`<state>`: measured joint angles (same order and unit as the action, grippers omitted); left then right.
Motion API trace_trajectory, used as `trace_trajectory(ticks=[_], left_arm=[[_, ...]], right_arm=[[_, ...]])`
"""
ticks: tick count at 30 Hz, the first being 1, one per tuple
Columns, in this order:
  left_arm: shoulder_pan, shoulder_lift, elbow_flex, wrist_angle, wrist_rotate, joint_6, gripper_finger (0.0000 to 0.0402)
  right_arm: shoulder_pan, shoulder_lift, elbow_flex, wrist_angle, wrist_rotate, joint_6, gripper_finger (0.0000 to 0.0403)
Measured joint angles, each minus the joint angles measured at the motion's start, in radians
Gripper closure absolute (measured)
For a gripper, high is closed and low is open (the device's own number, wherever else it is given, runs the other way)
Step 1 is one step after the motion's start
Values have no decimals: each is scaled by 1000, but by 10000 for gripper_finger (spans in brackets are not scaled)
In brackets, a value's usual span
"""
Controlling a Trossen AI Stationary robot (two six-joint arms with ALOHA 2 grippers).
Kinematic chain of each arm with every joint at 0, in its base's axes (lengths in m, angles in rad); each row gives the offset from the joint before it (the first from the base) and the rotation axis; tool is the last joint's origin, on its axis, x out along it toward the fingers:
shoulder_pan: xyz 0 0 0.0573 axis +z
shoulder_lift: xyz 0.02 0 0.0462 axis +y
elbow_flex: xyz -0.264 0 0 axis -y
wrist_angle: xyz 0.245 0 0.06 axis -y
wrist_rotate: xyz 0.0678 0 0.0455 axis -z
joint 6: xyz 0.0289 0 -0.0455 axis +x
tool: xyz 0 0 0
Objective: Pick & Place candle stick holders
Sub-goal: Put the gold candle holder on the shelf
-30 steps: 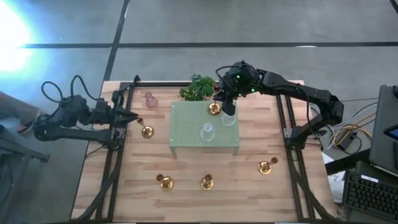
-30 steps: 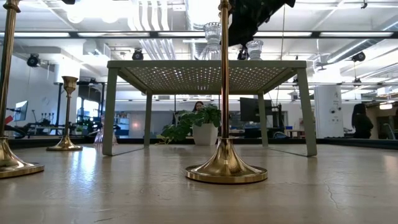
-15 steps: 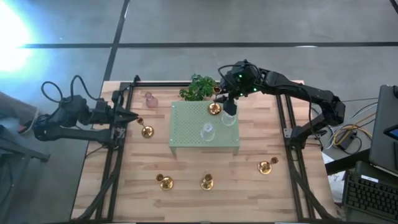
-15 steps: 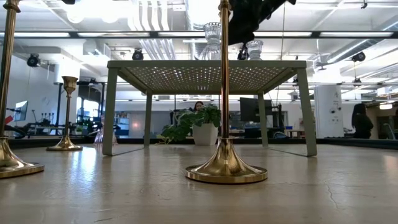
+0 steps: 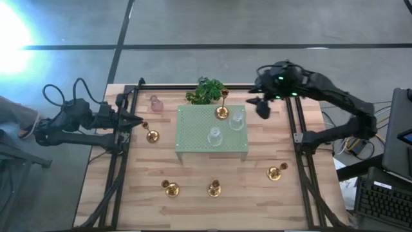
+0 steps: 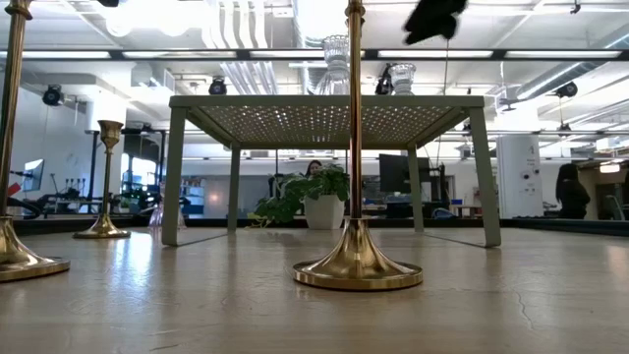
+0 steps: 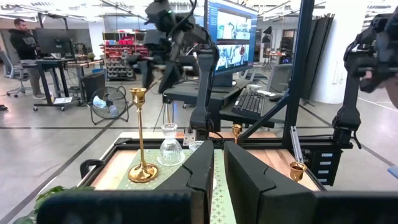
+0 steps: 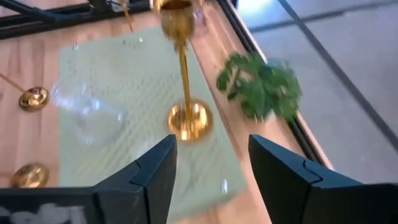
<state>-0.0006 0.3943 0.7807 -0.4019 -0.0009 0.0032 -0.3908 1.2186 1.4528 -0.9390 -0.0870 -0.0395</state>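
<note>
A pale green perforated stand (image 5: 193, 138) holds one gold candle stick holder (image 5: 222, 111) upright on its round base and two clear glass ones (image 5: 237, 121) (image 5: 214, 136). Several more gold holders (image 5: 152, 136) (image 5: 170, 188) (image 5: 214, 189) (image 5: 275, 172) stand on the wooden table, and a pink glass one (image 5: 155, 103) stands at the far left. My right gripper (image 5: 257, 105) hovers open just right of the stand's far right corner; in its wrist view the gripper (image 8: 211, 168) has nothing between its fingers and faces the gold holder (image 8: 183, 118). My left gripper (image 5: 136, 121) waits shut at the table's left edge.
A leafy green plant (image 5: 205, 90) stands behind the stand's far edge, close to the gold holder. Black frame rails (image 5: 299, 138) run along the table's left and right sides. Bare wood lies between the stand and the holders near the front edge.
My right gripper has opened and let go of the gold holder on the stand, then drawn back toward the table's right edge and upward. The holder stays upright on the stand's far part.
</note>
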Motion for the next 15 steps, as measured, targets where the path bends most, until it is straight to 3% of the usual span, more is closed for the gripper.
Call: trace_trajectory(ticks=[8, 15], left_arm=[[0, 0, 0, 0, 0, 0, 356], [0, 0, 0, 0, 0, 0, 356]], right_arm=[[16, -206, -11, -235, 35, 161, 237], [121, -398, -173, -248, 38, 329, 289]])
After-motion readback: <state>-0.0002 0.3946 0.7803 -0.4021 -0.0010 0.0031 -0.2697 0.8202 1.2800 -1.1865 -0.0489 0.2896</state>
